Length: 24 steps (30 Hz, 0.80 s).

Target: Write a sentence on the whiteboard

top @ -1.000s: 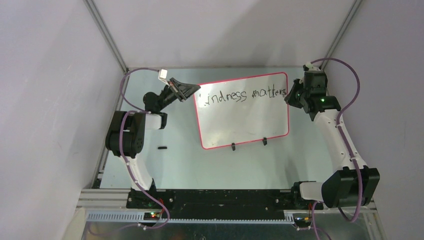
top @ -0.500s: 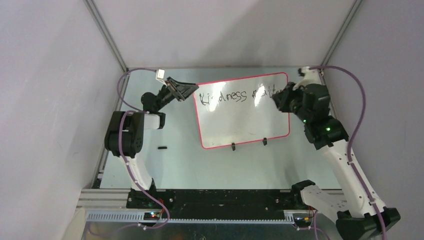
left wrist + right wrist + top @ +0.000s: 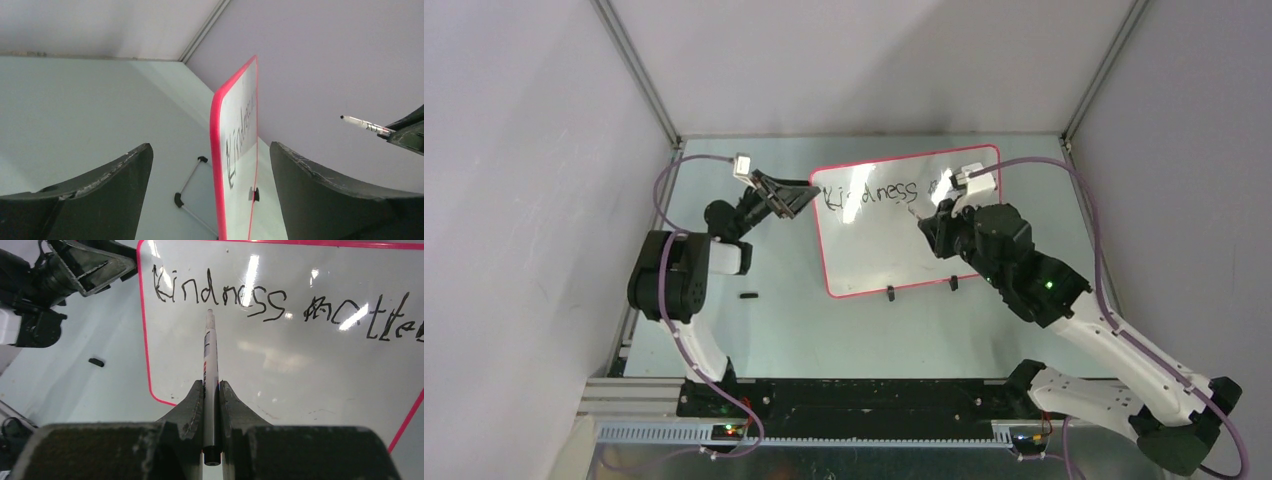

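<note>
1. Top external view: one whiteboard (image 3: 894,250) with a red rim is propped up near the far edge of the table (image 3: 824,330), right of centre, on two black clip feet (image 3: 890,293). One line of the sentence (image 3: 874,193) runs along the top of the board, and the right arm hides the end of it. The left gripper (image 3: 809,190) sits at the board's left edge. The right gripper (image 3: 934,228) is over the middle of the board. One small black piece (image 3: 747,295), possibly a cap, lies nearer the table's left edge. There are two arms and two grippers.

2. Left wrist view: the board is seen edge-on between the left gripper's two fingers. They are spread wide on either side of the rim, touching nothing and holding nothing. One pen (image 3: 367,125) shows at the right, its tip clear of the writing face.

3. Right wrist view: the right gripper is clamped tight on the pen, which points at the blank space under "kindness". Two words can be read, "kindness" and then "matte", cut off at the frame edge.

4. The step in hand looks like drawing back from the finished sentence. Nothing is holding the board, so the pen should stay clear of it now the writing is done. Closing the left gripper on the rim before any more writing would steady it.
</note>
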Available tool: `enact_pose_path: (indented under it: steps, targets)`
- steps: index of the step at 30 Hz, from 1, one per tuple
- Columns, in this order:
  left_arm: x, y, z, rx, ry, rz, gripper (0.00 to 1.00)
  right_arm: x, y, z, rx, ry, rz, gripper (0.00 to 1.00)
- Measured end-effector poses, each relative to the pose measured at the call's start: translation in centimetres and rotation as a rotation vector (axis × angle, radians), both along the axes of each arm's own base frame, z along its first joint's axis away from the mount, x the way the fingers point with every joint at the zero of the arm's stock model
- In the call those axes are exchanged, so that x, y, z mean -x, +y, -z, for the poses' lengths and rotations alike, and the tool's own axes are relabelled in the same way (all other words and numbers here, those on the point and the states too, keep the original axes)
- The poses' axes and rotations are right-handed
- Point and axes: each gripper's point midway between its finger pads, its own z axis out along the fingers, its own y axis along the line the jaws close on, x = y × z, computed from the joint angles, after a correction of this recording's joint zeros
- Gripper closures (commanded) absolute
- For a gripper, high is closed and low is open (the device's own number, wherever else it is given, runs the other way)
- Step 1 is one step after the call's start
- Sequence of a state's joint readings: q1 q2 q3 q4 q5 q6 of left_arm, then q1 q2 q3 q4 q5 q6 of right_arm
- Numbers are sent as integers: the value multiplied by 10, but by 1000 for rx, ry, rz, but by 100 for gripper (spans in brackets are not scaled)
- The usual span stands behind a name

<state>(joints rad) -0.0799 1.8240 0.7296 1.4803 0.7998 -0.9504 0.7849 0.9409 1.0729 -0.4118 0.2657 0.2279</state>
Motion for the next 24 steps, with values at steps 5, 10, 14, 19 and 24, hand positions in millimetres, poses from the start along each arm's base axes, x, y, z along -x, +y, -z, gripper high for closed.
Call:
enact_pose_path:
  steps: [5, 10, 14, 19, 24]
  targets:
    - [20, 7, 21, -28, 33, -50, 7, 3, 15, 19, 54, -46, -51, 100]
    - [27, 12, 26, -51, 18, -94, 9, 17, 26, 44, 68, -117, -114, 100]
    - [39, 16, 38, -75, 27, -129, 10, 18, 16, 51, 34, -156, -82, 100]
    - [51, 15, 38, -97, 1, -139, 13, 11, 14, 36, -52, -187, -18, 100]
    - [50, 13, 33, -99, -21, -135, 14, 5, 12, 29, -152, -171, 108, 100]
